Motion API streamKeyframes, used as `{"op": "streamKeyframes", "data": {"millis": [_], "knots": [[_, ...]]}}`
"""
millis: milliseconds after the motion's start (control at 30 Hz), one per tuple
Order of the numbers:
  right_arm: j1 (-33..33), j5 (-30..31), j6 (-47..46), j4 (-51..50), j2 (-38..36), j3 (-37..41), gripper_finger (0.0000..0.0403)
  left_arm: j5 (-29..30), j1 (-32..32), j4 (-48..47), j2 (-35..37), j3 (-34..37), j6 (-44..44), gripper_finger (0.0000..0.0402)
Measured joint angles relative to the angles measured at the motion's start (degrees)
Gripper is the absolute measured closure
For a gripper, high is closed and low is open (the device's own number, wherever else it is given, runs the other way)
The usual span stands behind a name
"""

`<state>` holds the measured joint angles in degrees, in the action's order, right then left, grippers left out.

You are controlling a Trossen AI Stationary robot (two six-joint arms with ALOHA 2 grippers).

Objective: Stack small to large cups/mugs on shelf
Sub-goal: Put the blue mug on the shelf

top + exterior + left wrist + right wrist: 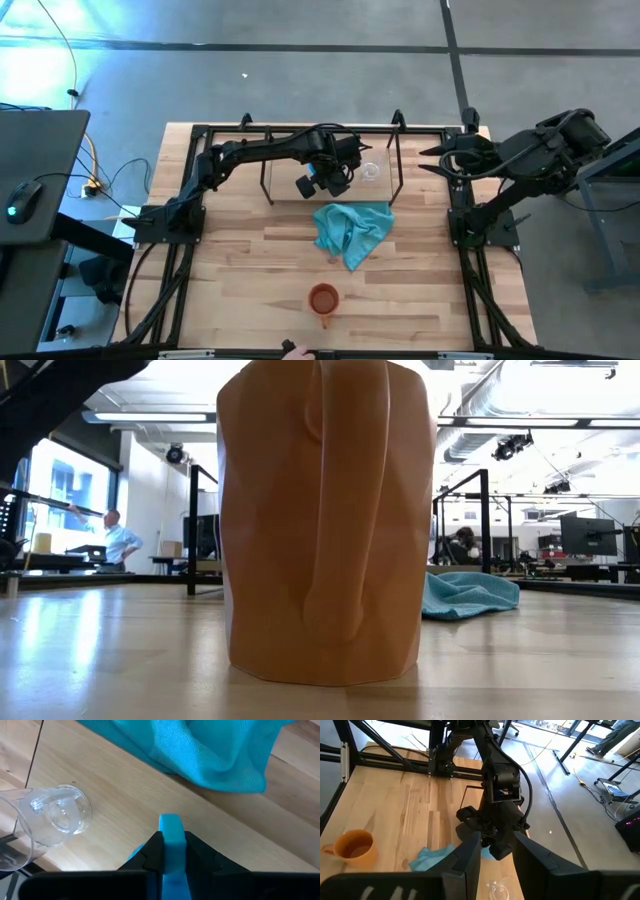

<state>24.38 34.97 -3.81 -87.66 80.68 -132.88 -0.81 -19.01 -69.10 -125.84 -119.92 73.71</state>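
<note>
The bright blue mug (308,186) is at the near edge of the shelf (400,165), a black wire rack at the table's far middle. My left gripper (325,180) is shut on it. A small clear glass cup (370,172) stands on the shelf just right of that gripper and also shows in the left wrist view (50,817). The orange-brown mug (323,298) stands on its base near the table's front edge, filling the low view (325,520). My right gripper (495,865) waits open and raised at the far right. My left gripper pinches a narrow blue part of the mug (170,827) between its two fingers; whether this is the handle or the wall I cannot tell. The fingers come steeply from above. The gripper hides the mug's body, so I cannot tell whether the mug rests on anything.
A crumpled teal cloth (350,232) lies on the table just in front of the shelf, between it and the orange-brown mug. Black arm mounts and frame rails (165,220) run along both table sides. Bare wood lies left and right of the cloth.
</note>
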Motion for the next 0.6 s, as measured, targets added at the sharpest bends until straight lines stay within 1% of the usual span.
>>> {"op": "streamKeyframes", "data": {"millis": [233,600], "knots": [[0.0,-0.31,0.44,-0.02,0.0,0.0,0.0302,-0.77,1.12,-0.36,0.02,0.0,0.0,0.0363],[0.02,-0.97,0.22,-0.09,0.0,0.0,0.0302,-1.12,0.99,-0.57,-0.49,-0.02,-0.65,0.0363]]}}
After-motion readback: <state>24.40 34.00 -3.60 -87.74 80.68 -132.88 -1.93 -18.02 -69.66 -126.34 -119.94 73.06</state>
